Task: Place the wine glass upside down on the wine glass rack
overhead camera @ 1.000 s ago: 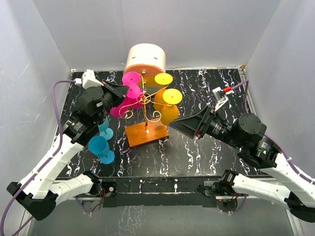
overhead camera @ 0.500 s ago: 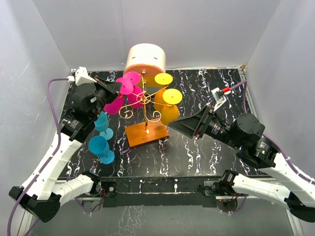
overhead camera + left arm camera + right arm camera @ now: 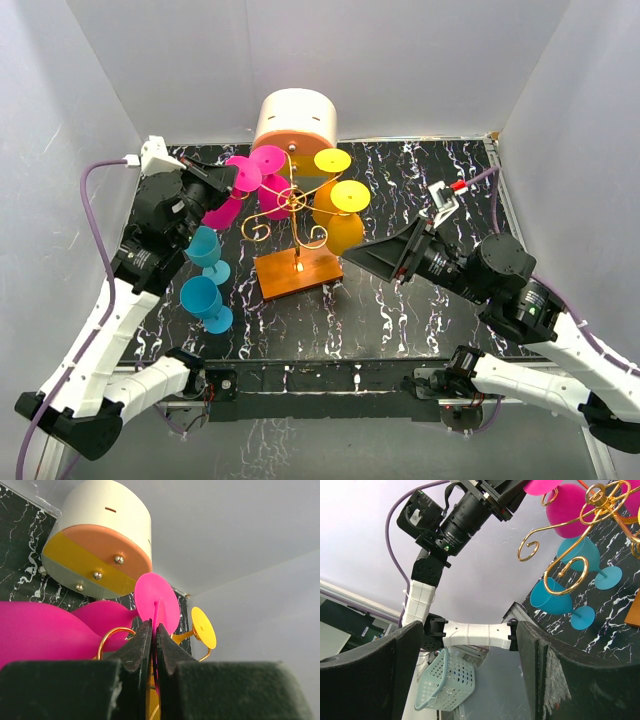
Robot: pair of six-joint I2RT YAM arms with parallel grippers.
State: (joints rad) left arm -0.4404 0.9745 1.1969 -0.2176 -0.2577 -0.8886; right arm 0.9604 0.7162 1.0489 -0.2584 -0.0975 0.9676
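The left hand [image 3: 228,180] was clenched on the stem of the pink wine glass [image 3: 222,212], holding it tilted at the left side of the wine glass rack [image 3: 297,272] (its foot just beside the foot of a second pink glass [image 3: 268,160] hung there). The right hand [image 3: 350,255] hovered released right of the rack, above the worktop [image 3: 400,190]

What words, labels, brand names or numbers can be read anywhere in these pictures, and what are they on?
None: no text can be read in any view.
Cylinder: only screws and a slot, no lettering.
Rack: plain, no label.
Basket: plain, no label.
Left wrist camera: any marking on it is too small to read.
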